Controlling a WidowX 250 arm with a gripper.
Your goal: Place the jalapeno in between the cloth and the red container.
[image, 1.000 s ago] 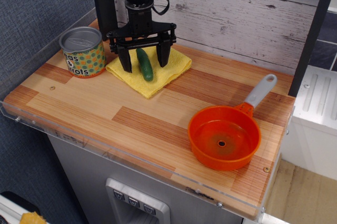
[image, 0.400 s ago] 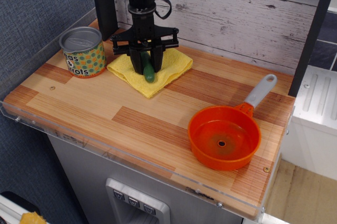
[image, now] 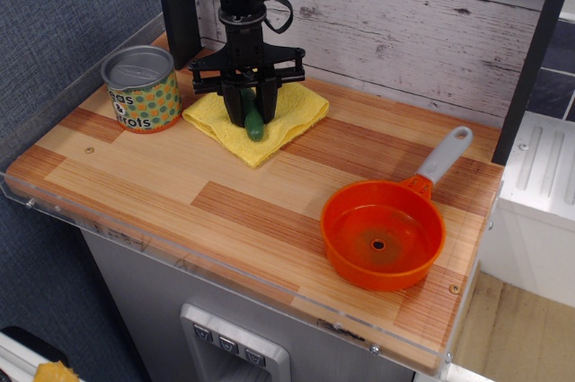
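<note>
Only one view here, the overhead-ish camera looking down at the wooden counter (image: 269, 211).

So what changed: a second ago the gripper (image: 251, 115) was spread wide, fingers straddling the jalapeno (image: 254, 123) with clear gaps either side. Now the fingers have pinched in and sit tight against the pepper, so I'd call it clamped on the jalapeno. Compared with the frame a bit under half a second back, nothing has moved at all, so the squeeze looks finished and the arm is just sitting there.

The jalapeno is on the cloth (image: 287, 117), far left part of the counter, with only its lower end poking out below the fingers. I can't tell if it has lifted off the fabric; it looks like it's touching or barely above it.

The red container (image: 382, 234) is way over at the near right, well apart from the cloth, handle pointing toward the far right. The polka-dot tin can (image: 140, 88) sits just left of the cloth and isn't involved.

What it means, as I read it: the grab step is basically done, and the carry is not started. Next would be lifting and heading right and nearer, onto the bare wood between cloth and pan. Pepper's smooth and round, so it could slip or rotate in the pinch.
</note>
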